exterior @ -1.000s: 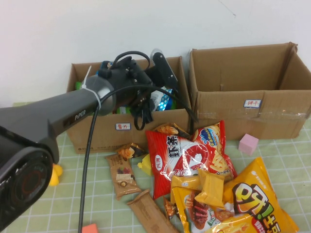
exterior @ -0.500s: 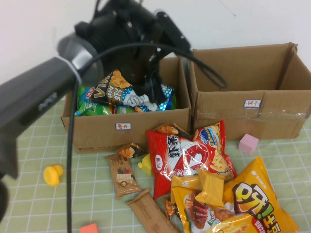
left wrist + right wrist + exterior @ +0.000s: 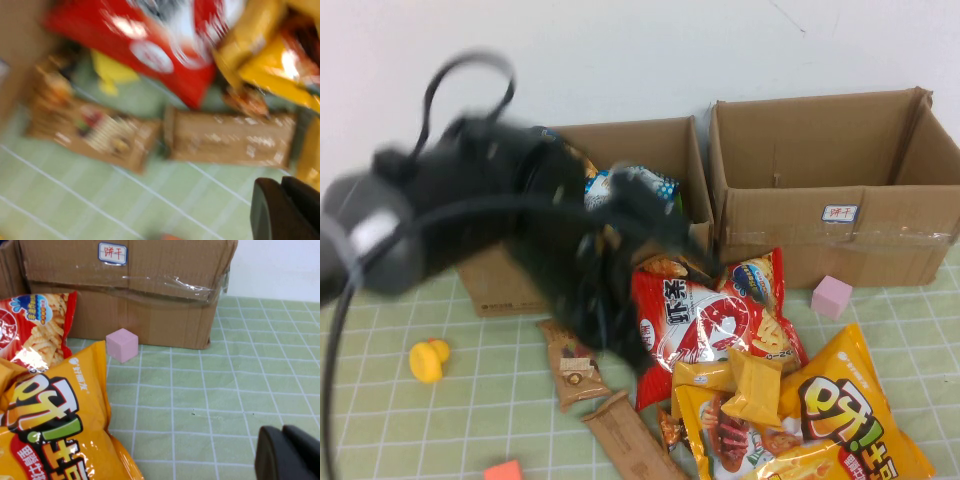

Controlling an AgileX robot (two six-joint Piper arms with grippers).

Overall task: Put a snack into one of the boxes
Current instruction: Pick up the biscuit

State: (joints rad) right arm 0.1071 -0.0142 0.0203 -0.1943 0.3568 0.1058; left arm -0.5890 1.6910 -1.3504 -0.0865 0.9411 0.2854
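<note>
My left arm is blurred in the high view, high over the snack pile in front of the left cardboard box (image 3: 510, 285). My left gripper (image 3: 625, 350) (image 3: 285, 212) is shut and empty, above the green mat near a brown snack bar (image 3: 230, 137) (image 3: 630, 435). A second brown bar (image 3: 95, 130) (image 3: 575, 362) and a red chip bag (image 3: 705, 320) (image 3: 150, 45) lie close by. A blue snack pack (image 3: 635, 187) shows inside the left box. My right gripper (image 3: 290, 452) is shut and empty, high over the mat beside a big orange chip bag (image 3: 55, 410) (image 3: 850, 410).
The right cardboard box (image 3: 820, 220) (image 3: 130, 295) stands open at the back right. A pink cube (image 3: 831, 297) (image 3: 122, 344) sits in front of it. A yellow toy (image 3: 425, 360) and an orange block (image 3: 502, 470) lie at the front left.
My left arm has swung from inside and above the left box forward over the snack pile. The snacks on the mat have not moved.
</note>
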